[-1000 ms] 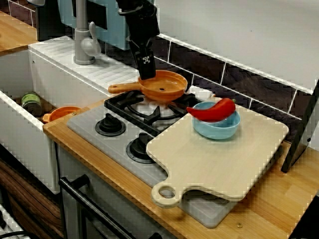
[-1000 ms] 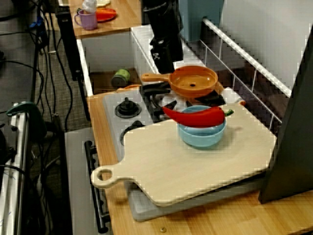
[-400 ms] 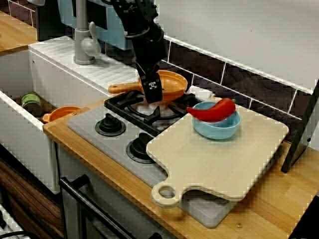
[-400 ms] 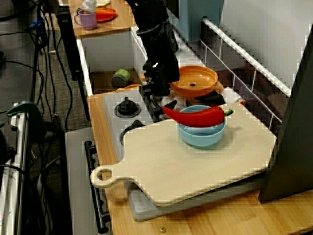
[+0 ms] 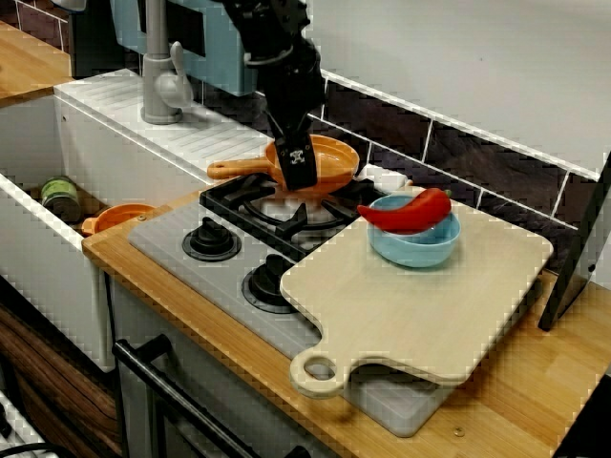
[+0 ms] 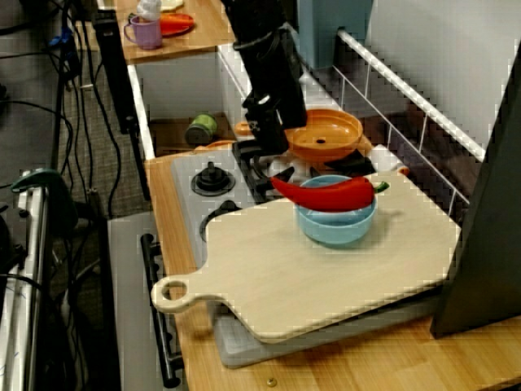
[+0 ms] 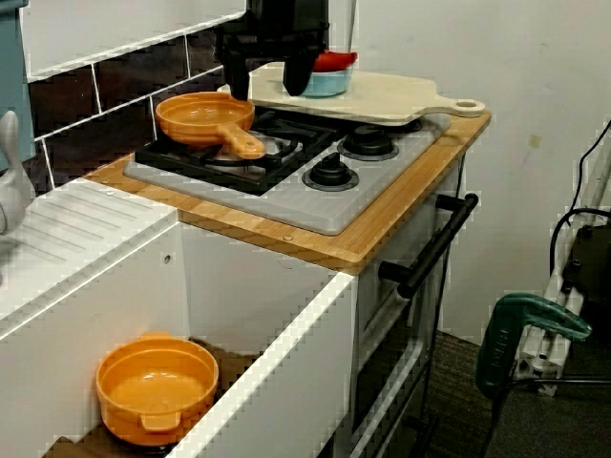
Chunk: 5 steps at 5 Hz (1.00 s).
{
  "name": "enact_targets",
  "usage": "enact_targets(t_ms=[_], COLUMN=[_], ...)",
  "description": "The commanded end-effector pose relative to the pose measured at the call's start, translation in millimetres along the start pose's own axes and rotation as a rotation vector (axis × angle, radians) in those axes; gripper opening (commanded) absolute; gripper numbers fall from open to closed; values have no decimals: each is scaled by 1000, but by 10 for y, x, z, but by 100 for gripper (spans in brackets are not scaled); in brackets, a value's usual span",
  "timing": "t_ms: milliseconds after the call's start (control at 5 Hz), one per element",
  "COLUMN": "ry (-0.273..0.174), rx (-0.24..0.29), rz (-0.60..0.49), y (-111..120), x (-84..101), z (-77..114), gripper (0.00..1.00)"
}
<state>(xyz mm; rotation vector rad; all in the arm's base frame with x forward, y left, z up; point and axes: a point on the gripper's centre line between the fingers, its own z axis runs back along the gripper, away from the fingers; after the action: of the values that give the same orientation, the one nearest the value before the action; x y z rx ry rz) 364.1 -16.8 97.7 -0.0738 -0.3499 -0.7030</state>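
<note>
Since a second ago the end effector (image 5: 300, 181) has come down from behind the orange pan (image 5: 332, 157) and across to its front edge, and the pan has stayed put. Now it hangs in the upper middle of the view from the front, right where the pan's handle (image 5: 234, 170) joins the round part. In the view from the sink side, at the top of the frame, its two black fingers (image 7: 232, 76) look spread apart with nothing between them. They seem to hang just over the pan, but I cannot tell if they touch it. The pan sits on the black grate (image 5: 258, 202) at the back of the stove (image 5: 162, 243). I think a few things could go wrong. If the fingers land on the rim and not around the handle, they could push the pan and make it tip or slide on the bumpy grate. The handle looks thin and smooth, so a grip there could slip. The pan is also near the blue bowl (image 5: 415, 246) on the wooden board (image 5: 420, 305), and the red pepper (image 5: 406, 212) only lies loose on top of the bowl. A bump could roll it off onto the table (image 5: 535, 382).
</note>
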Motion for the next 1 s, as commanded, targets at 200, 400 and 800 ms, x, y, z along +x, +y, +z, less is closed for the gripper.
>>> enact_targets(t_ms=[200, 400, 800], ry=[-40, -27, 24], rx=[42, 43, 39], rz=[-29, -56, -108], y=[195, 174, 140], x=[154, 124, 59], z=[66, -18, -162], gripper=[100, 100, 100])
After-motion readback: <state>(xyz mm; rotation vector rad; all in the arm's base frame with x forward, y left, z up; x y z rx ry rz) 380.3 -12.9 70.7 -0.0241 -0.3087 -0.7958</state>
